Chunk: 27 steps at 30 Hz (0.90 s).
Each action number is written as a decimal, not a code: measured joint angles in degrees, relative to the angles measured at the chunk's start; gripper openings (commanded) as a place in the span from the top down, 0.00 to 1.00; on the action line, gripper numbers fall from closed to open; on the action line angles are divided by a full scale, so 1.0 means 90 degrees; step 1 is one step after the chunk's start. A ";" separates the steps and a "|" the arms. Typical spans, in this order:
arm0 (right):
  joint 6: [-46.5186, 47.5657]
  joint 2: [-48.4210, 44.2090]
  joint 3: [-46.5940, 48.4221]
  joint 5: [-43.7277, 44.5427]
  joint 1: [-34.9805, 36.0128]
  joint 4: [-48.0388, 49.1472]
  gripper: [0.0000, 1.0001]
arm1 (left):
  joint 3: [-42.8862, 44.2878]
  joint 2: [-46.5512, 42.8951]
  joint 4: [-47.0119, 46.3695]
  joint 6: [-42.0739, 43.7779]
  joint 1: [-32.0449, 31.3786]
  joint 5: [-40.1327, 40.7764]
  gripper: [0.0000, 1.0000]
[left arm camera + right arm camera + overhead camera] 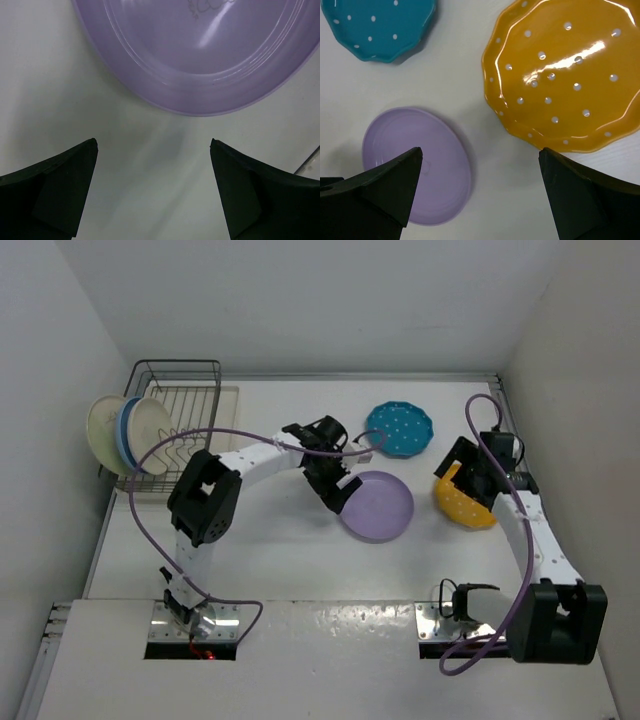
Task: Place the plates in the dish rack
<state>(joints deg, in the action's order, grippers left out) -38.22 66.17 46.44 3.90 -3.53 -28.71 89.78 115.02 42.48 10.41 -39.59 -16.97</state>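
The dark wire dish rack (192, 392) stands at the far left, with three plates upright at its left end: a cream one (100, 430), a light blue one (127, 438) and a cream one (152, 423). The lavender plate (380, 508) lies flat mid-table and also shows in the left wrist view (210, 45) and the right wrist view (415, 165). My left gripper (335, 492) (153, 145) is open and empty just off its near-left rim. The teal dotted plate (400, 428) (375, 25) lies behind it. My right gripper (456, 474) (480, 152) is open and empty above the left edge of the orange dotted plate (466, 508) (565, 75).
White walls close in the table on the left, back and right. The rack's beige tray (228, 400) shows at its right side. A purple cable (250, 432) loops from the left arm over the table toward the teal plate.
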 measured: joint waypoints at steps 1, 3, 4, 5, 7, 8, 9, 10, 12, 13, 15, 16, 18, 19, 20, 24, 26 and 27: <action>-0.0010 -0.0085 -0.0068 0.0024 -0.0024 -0.0017 0.00 | -0.0007 0.0051 -0.0022 -0.0073 0.0032 -0.0119 0.01; -0.0046 -0.0236 -0.0192 0.0061 -0.0114 -0.0046 0.00 | -0.0005 0.0070 -0.0270 -0.0216 0.0068 -0.0257 0.01; -0.0066 -0.0294 -0.0250 0.0070 -0.0165 -0.0049 0.00 | 0.0010 0.0078 -0.0406 -0.0289 0.0083 -0.0291 0.01; -0.0090 -0.0340 -0.0313 0.0080 -0.0223 -0.0049 0.00 | 0.0027 0.0100 -0.0517 -0.0359 0.0090 -0.0311 0.01; -0.0148 -0.0437 -0.0483 0.0100 -0.0391 -0.0036 0.00 | 0.0180 0.0291 -0.0673 -0.0522 0.0092 -0.0364 0.05; -0.0204 -0.0486 -0.0590 0.0114 -0.0488 -0.0039 0.00 | 0.0274 0.0461 -0.0775 -0.0614 0.0109 -0.0403 0.06; -0.0260 -0.0539 -0.0697 0.0119 -0.0568 -0.0046 0.00 | 0.0347 0.0622 -0.0835 -0.0690 0.0119 -0.0440 0.11; -0.0299 -0.0590 -0.0792 0.0119 -0.0636 -0.0046 0.00 | 0.0398 0.0780 -0.0884 -0.0746 0.0119 -0.0476 0.22; -0.0386 -0.0719 -0.1001 0.0131 -0.0765 -0.0049 0.00 | 0.0505 0.1030 -0.0971 -0.0840 0.0119 -0.0573 0.27; -0.0406 -0.0763 -0.1061 0.0121 -0.0787 -0.0039 0.00 | 0.0546 0.1039 -0.1015 -0.0903 0.0119 -0.0568 0.40; -0.0440 -0.0852 -0.1166 0.0119 -0.0804 -0.0049 0.00 | 0.0566 0.1151 -0.1054 -0.0991 0.0119 -0.0566 0.60; -0.0452 -0.0894 -0.1195 0.0119 -0.0809 -0.0049 0.00 | 0.0578 0.1212 -0.1059 -0.1008 0.0136 -0.0588 0.81; -0.0457 -0.0976 -0.1222 0.0124 -0.0814 -0.0049 0.00 | 0.0597 0.1256 -0.1103 -0.1183 0.0168 -0.0578 0.99; -0.0459 -0.1015 -0.1224 0.0131 -0.0814 -0.0046 0.00 | 0.0644 0.1282 -0.1090 -0.1265 0.0187 -0.0668 1.00; -0.0459 -0.1049 -0.1224 0.0141 -0.0814 -0.0041 0.00 | 0.0714 0.1282 -0.0947 -0.1263 0.0189 -0.0678 1.00; -0.0459 -0.1141 -0.1224 0.0165 -0.0816 -0.0039 0.00 | 0.1042 0.1280 -0.0364 -0.1200 0.0233 -0.0143 1.00; -0.0459 -0.1149 -0.1224 0.0163 -0.0818 -0.0036 0.00 | 0.1418 0.1258 0.0029 -0.0996 0.0330 0.0393 1.00; -0.0464 -0.1149 -0.1224 0.0165 -0.0821 -0.0036 0.00 | 0.1632 0.1207 0.0168 -0.0850 0.0415 0.0726 1.00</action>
<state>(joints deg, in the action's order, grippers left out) -42.39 55.83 35.42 5.39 -10.92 -29.04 104.47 125.89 43.99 2.76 -35.86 -10.44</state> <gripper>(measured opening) 0.996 0.025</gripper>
